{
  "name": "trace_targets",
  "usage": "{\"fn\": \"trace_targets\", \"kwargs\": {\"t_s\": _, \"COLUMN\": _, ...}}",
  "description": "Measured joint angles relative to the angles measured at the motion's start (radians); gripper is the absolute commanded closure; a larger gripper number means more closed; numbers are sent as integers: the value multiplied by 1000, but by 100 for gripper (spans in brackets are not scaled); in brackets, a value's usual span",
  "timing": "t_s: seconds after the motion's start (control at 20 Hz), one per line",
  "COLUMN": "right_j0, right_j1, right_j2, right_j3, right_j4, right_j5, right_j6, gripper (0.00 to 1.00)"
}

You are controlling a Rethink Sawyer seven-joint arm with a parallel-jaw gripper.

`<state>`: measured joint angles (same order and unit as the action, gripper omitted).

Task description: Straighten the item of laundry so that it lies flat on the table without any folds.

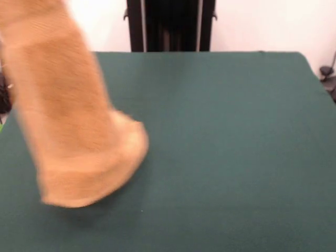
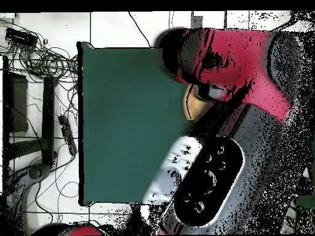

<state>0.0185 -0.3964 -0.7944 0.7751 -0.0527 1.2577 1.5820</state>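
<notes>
Towel [image 1: 73, 110] hangs lifted at the front view's left, blurred, lower end curled and just touching or brushing the green table [image 1: 226, 147] — probably raised so it can drape out flat. Gripper isn't visible in the front view; fingers are closed on the towel. Overhead, the red-black arm [image 2: 246, 67] covers the towel — only an orange sliver [image 2: 195, 106] shows.

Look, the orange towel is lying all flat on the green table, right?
Not quite. The front view shows the orange towel hanging up in the air, with only its bottom end down at the green table. It is orange and the table is green, but the towel is not flat yet. What holds it up is out of the picture.
</notes>
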Motion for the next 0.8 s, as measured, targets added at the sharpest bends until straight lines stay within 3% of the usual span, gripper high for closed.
{"fn": "trace_targets", "kwargs": {"t_s": 0.35, "right_j0": -123, "right_j1": -65, "right_j2": 54, "right_j3": 143, "right_j4": -37, "right_j5": -44, "right_j6": -23, "gripper": 100}}
{"fn": "trace_targets", "kwargs": {"t_s": 0.8, "right_j0": -121, "right_j1": -78, "right_j2": 111, "right_j3": 233, "right_j4": -53, "right_j5": -61, "right_j6": -23, "gripper": 100}}
